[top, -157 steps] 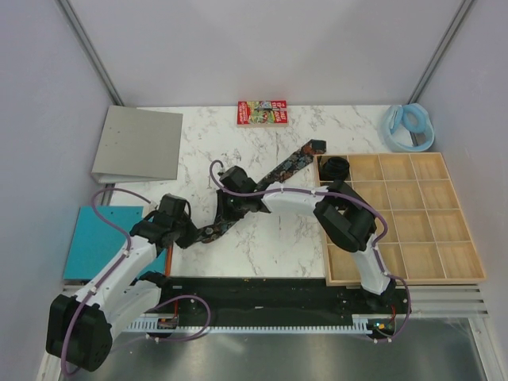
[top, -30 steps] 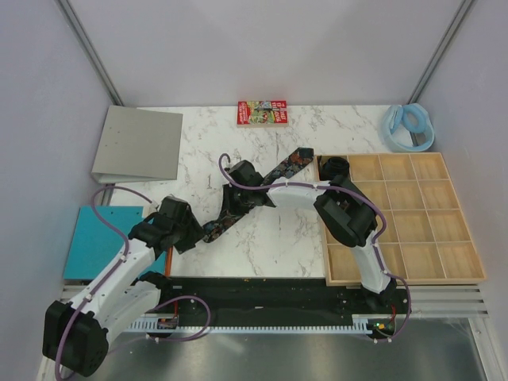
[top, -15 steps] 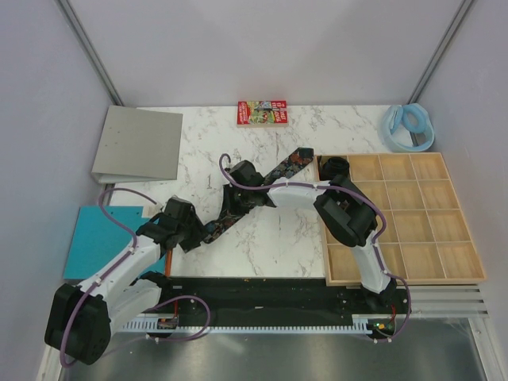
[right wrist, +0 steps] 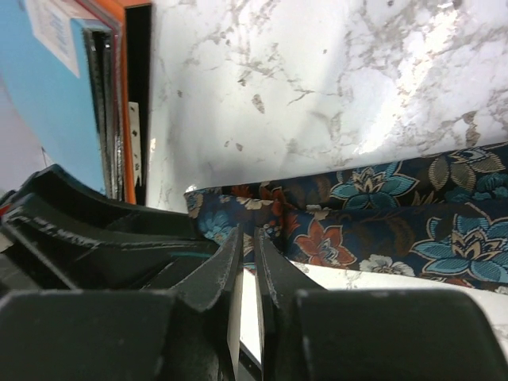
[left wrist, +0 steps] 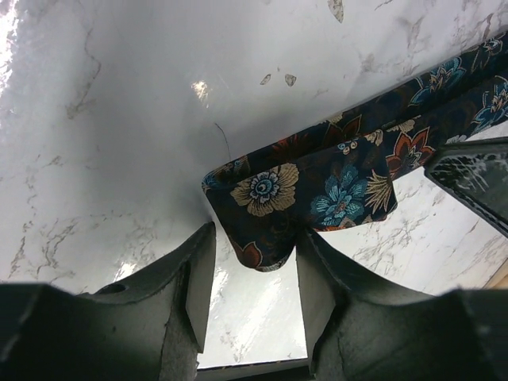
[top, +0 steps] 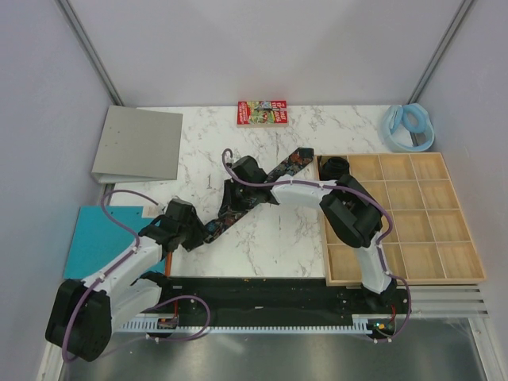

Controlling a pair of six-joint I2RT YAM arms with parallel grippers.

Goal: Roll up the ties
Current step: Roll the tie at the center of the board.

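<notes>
The floral tie (top: pixel 292 163) lies stretched diagonally across the marble table (top: pixel 262 254). Its folded near end sits between the fingers of the left gripper (left wrist: pixel 254 238), which stand partly open on either side of it. The right gripper (right wrist: pixel 248 238) is nearly closed, with its tips at the tie's edge; I cannot tell whether it pinches any fabric.

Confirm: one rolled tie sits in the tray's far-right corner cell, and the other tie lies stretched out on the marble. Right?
No. The rolled tie sits in the tray's far-left corner cell, not the far-right; the top view shows it. The other tie does lie stretched out on the marble.
</notes>
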